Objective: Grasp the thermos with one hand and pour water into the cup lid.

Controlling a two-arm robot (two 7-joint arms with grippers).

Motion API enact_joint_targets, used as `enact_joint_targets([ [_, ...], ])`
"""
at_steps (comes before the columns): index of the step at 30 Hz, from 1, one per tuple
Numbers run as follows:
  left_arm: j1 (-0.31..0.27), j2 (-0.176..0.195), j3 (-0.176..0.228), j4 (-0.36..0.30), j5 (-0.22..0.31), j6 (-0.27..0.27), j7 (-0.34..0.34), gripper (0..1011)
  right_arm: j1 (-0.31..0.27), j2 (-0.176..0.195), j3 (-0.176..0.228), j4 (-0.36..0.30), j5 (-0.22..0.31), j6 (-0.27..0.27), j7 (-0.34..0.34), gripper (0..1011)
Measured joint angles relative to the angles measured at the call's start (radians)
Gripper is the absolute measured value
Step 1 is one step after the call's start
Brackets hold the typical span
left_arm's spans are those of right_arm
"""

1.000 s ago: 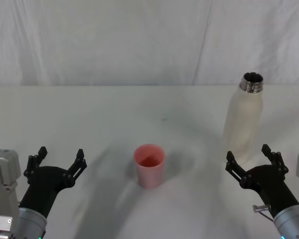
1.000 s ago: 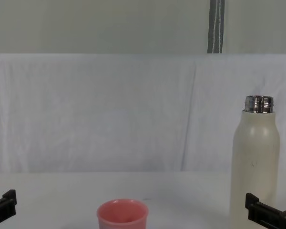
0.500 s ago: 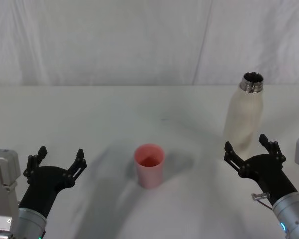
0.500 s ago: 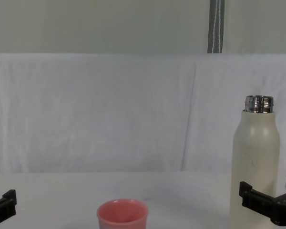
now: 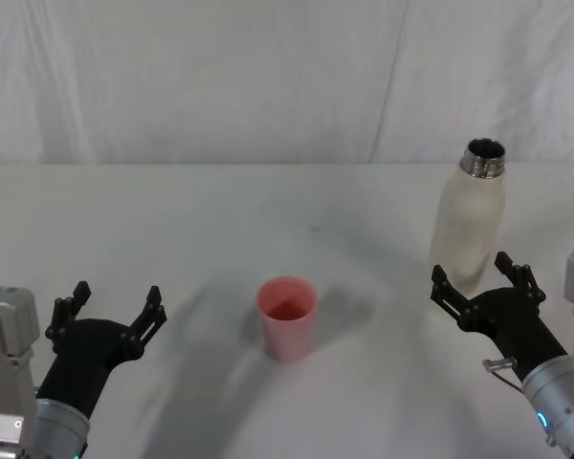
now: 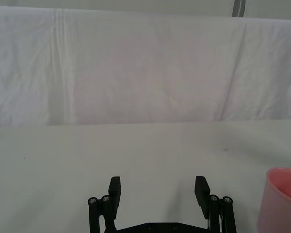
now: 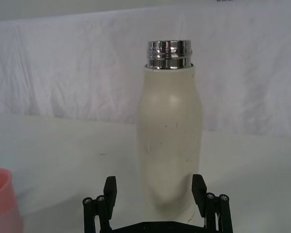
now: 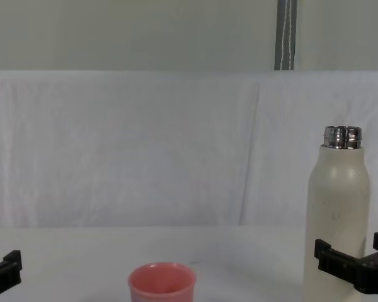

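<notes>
Two tools, both mine, both spread wide and holding nothing.

Item 1, my right tool [image 5: 476, 284]: fingers apart, set low at the near side of the thermos [image 5: 470, 222], one finger to each side of its base. In the right wrist view the two fingers [image 7: 109, 190] frame the lower body of the bottle; whether either finger touches the wall I cannot tell. In the chest view this tool [image 8: 354, 272] overlaps the bottom of the bottle.

Item 2, thermos: tall, cream-white, matte, upright on the worktop [image 5: 220, 210], cap off, its shiny threaded steel neck [image 7: 169, 54] open at the top. Faint scuff marks show on its side in the right wrist view.

Item 3, cup lid [image 5: 287, 317]: small, salmon-pink, upright, mouth up, standing well to the left of the thermos and nearer to me. Its rim shows in the chest view [image 8: 162, 283], and its edge in both wrist views [image 6: 283, 201] [image 7: 4, 200].

Item 4, my left tool [image 5: 113, 308]: fingers apart, idle, far left of the thermos, beyond the cup lid and apart from it.

Item 5, worktop: white, backed by a white cloth [image 8: 145, 145] hung behind the thermos.
</notes>
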Motion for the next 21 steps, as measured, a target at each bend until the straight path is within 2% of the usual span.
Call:
enact_joint_targets([
  [21,0.0,0.0,0.0,0.0,0.0,0.0,0.0,1001,0.072,-0.004,0.001,0.104,0.021,-0.021,0.008,1001],
])
